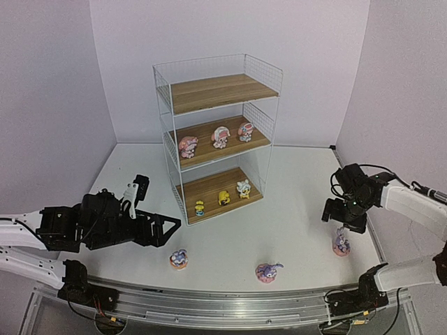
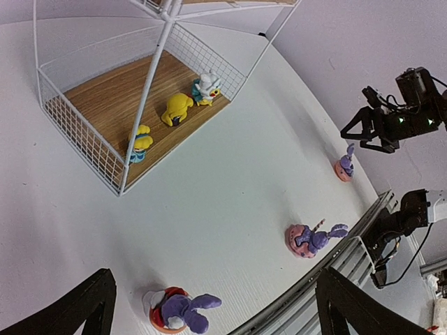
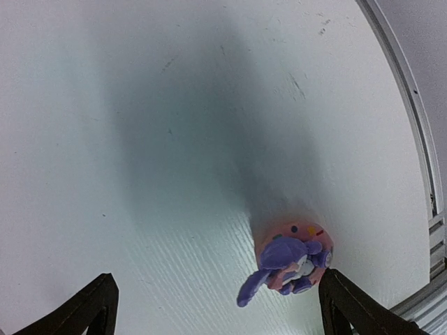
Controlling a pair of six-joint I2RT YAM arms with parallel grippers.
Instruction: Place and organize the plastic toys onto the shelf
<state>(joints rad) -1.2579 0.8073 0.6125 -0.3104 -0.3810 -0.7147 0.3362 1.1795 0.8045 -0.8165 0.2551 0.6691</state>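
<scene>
The shelf [image 1: 218, 88] stands at the back with three pink-white toys [image 1: 221, 137] on its middle board and three yellow/white ones [image 1: 224, 197] on the bottom board. Three purple bunnies on pink bases stand on the table: left [image 1: 179, 259], middle [image 1: 267, 271] and right [image 1: 341, 243]. My right gripper [image 1: 342, 225] hovers open just above the right bunny [image 3: 290, 264], which sits close to its right finger [image 3: 349, 303]. My left gripper [image 1: 171, 232] is open above and left of the left bunny [image 2: 178, 310]; nothing is between its fingers.
A metal rail [image 1: 223, 307] runs along the table's near edge, just in front of the bunnies. The shelf's top board [image 1: 223, 92] carries nothing. Walls close in on both sides and behind the shelf.
</scene>
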